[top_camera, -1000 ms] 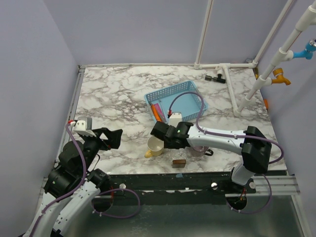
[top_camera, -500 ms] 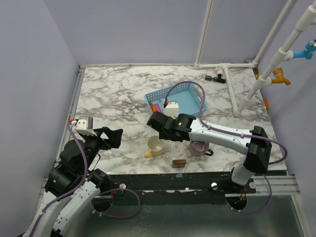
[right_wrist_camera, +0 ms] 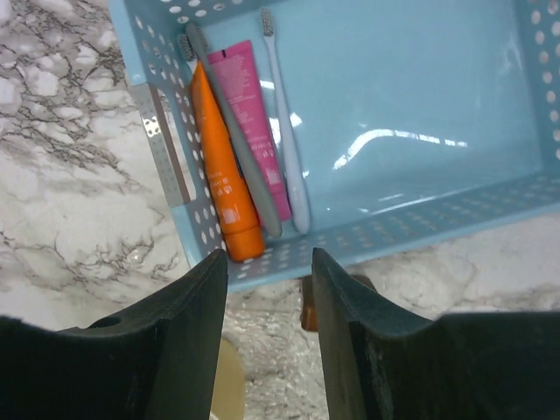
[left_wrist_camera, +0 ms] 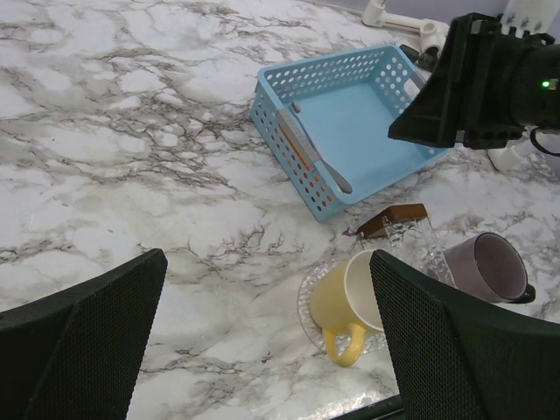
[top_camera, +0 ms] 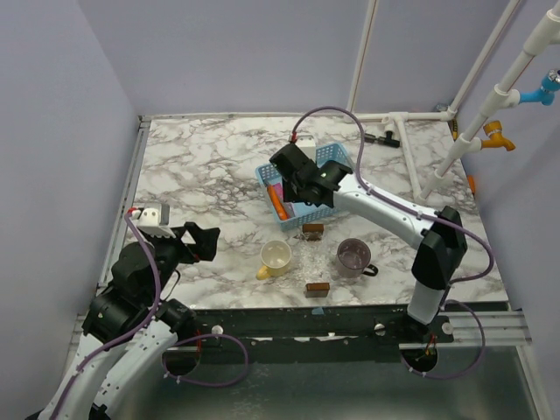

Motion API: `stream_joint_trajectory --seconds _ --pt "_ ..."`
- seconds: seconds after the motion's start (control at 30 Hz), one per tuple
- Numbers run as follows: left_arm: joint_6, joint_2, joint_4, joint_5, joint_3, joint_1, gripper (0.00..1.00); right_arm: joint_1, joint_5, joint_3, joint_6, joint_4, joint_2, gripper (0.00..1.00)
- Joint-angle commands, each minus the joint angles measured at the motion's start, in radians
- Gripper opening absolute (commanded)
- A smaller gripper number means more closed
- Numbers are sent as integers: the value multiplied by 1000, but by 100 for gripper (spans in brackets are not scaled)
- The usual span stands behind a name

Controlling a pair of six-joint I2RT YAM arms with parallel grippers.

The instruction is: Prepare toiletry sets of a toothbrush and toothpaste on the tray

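Both sets are still in the blue perforated plastic basket (right_wrist_camera: pixel 420 131) on the marbled worktop (top_camera: pixel 201 166): orange toothpaste tube (right_wrist_camera: pixel 223 188), pink toothpaste tube (right_wrist_camera: pixel 254 122), grey toothbrush (right_wrist_camera: pixel 230 131) and pale toothbrush (right_wrist_camera: pixel 284 122), packed against one wall. The right gripper (right_wrist_camera: pixel 267 262) hovers above, half open and empty; the left gripper (left_wrist_camera: pixel 267 262), spread wide, holds nothing. A clean grasp is called for. The packing is shown only by the right wrist view; from above, most is hidden by the arm.

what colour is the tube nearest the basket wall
The tube is orange, clearest in right wrist view.
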Motion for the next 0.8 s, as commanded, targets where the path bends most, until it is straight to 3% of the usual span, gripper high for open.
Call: stream_joint_trajectory --seconds 0.0,0.23,0.77 --pt "-9 8 -6 -31 -6 4 99 -5 -106 99 -123 48 104 46" --pt "-9 26 -11 -51 -3 4 99 -11 -176 211 -158 30 241 44" --pt "-6 41 -13 -69 0 6 99 -11 -285 228 -206 23 343 39"
